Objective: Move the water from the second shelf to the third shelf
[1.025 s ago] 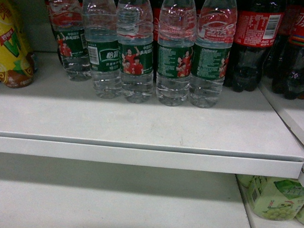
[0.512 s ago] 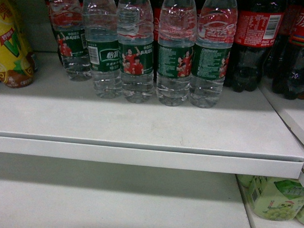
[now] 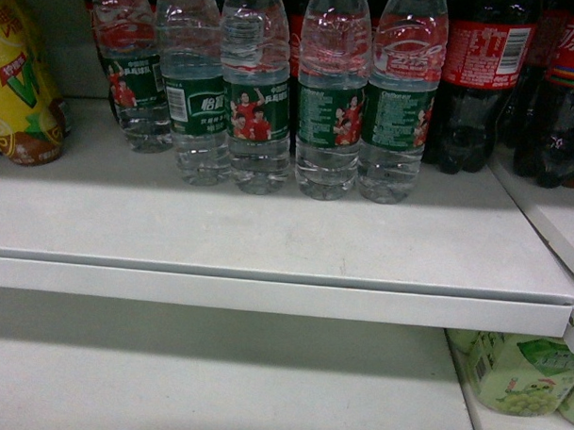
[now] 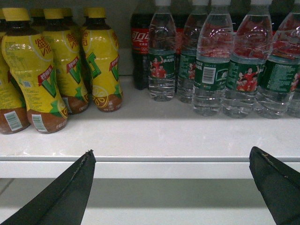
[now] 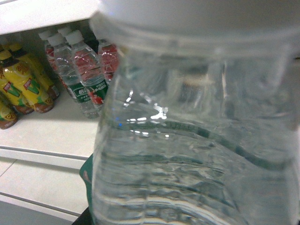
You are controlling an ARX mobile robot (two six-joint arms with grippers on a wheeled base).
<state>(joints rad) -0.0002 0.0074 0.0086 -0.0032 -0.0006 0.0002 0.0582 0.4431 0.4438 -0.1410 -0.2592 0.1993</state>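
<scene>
A clear ribbed water bottle with a white cap fills the right wrist view, a strip of its green label showing at its lower left. My right gripper is shut on it; only a dark sliver of one finger shows beneath. Several more water bottles with green labels stand in a row at the back of the white shelf; the same row of bottles shows in the left wrist view. My left gripper hangs open in front of that shelf's front edge, holding nothing. Neither gripper shows in the head view.
Yellow tea bottles stand left of the water, dark cola bottles with red labels to the right and behind. Below the shelf's front lip lies a lower shelf, with green drink packs at its right.
</scene>
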